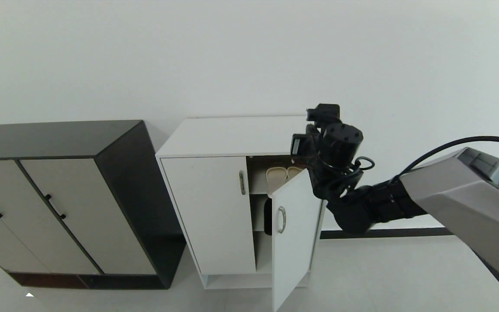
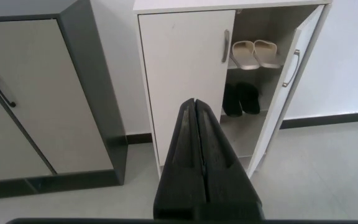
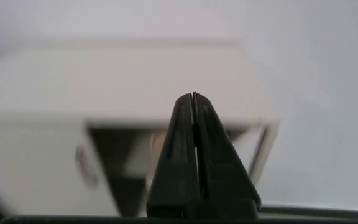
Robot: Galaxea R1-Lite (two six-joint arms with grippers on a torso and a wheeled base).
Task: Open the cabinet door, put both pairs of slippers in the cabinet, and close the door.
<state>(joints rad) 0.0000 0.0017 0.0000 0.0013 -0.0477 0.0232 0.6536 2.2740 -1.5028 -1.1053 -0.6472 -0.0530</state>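
The dark cabinet (image 1: 59,195) runs off the edge of my head camera, so I get only part of it. It stands just beside the white cabinet (image 1: 232,134), off to one side of my left gripper (image 2: 194,101). The white cabinet sits straight ahead of both sets of fingers. Its left door (image 1: 208,212) is shut and its right door (image 1: 293,229) stands swung out. From the head camera that open door covers most of the lower shelves, and my right arm's wrist blocks the cabinet's top corner.

On the right wrist camera, the right gripper (image 3: 194,95) has its fingers pressed together on nothing, with the cabinet top a blur just beyond them. The left gripper's fingers are likewise closed and empty. Past their tips, inside the opening, the beige slippers (image 2: 257,54) lie side by side on the top shelf. The black slippers (image 2: 241,98) sit on the shelf below, too dark for me to make out any detail.
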